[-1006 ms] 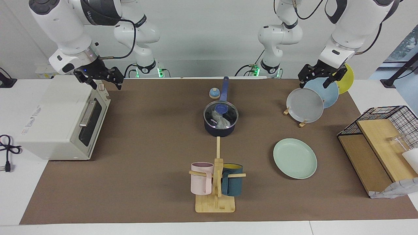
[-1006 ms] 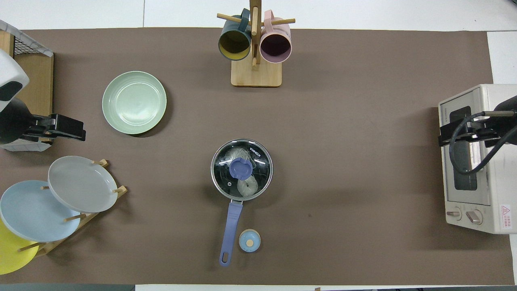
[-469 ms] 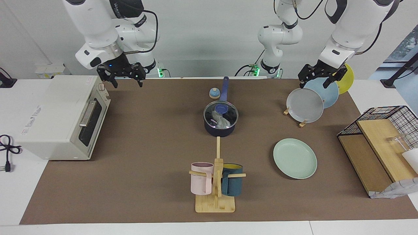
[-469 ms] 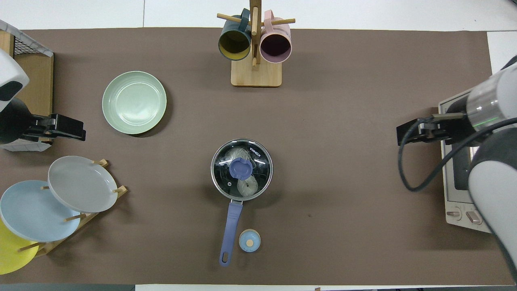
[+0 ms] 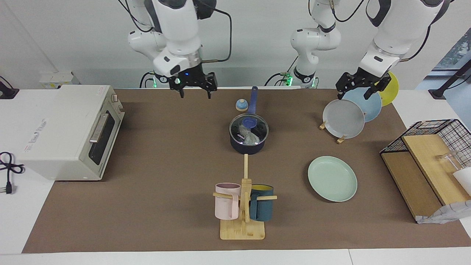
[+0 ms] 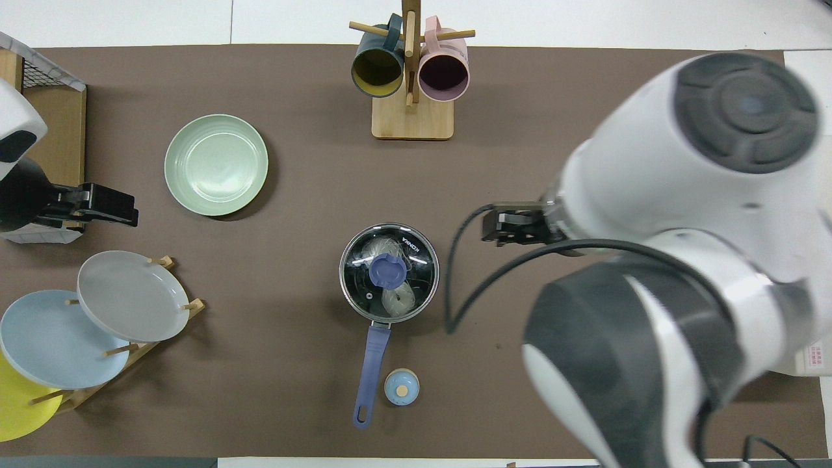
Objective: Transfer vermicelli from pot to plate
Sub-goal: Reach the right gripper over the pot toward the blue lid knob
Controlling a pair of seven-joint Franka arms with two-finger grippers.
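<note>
1 pot (image 5: 247,144) w/ glass lid (image 6: 389,272) on, centre of the desk (image 5: 165,191) in both views; 2 vermicelli (image 6: 398,299) bundles visible thru the lid, inside the pot. 1 mint plate (image 5: 332,178) lower right of the facing view, bare, well apart from pot. 3 racked plates (image 5: 344,118) (grey, blue, yellow) upper right there; 2 mugs (image 5: 227,200) on a wooden stand, lower centre; 1 small blue knob-like thing (image 5: 241,105) just beside the pot handle; 1 toaster oven (image 5: 70,132) at left. Vs 0.5 s ago: right gripper (image 5: 194,90) has swung from by the oven toward centre, now up in the air over bare desk, top centre-left of the facing view, fingers spread, holding nothing. Left gripper (image 5: 362,88) unchanged, waits over the plate rack, fingers apart, nothing held. Lid sits betw. gripper and vermicelli. In the overhead view the right arm bulks over the lower right, hiding most of the oven.
</note>
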